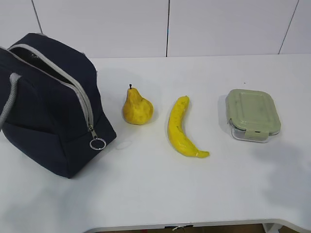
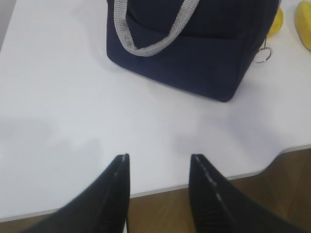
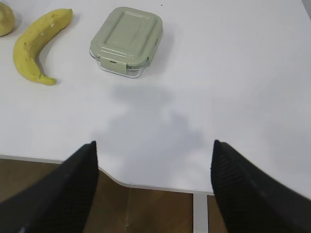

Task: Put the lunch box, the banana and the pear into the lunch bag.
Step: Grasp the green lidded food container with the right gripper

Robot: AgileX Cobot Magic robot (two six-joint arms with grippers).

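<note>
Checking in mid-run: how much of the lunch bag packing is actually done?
Nothing is packed yet. The pear, banana and lunch box all lie on the table, outside the lunch bag, whose zipper looks at least partly open. The left gripper and right gripper are open and empty near the table's front edge. All three items remain.

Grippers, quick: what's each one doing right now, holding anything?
Left gripper: open, empty, above the white table's near edge.
Right gripper: open wide, empty, short of the sage-green-lidded clear lunch box.
</note>
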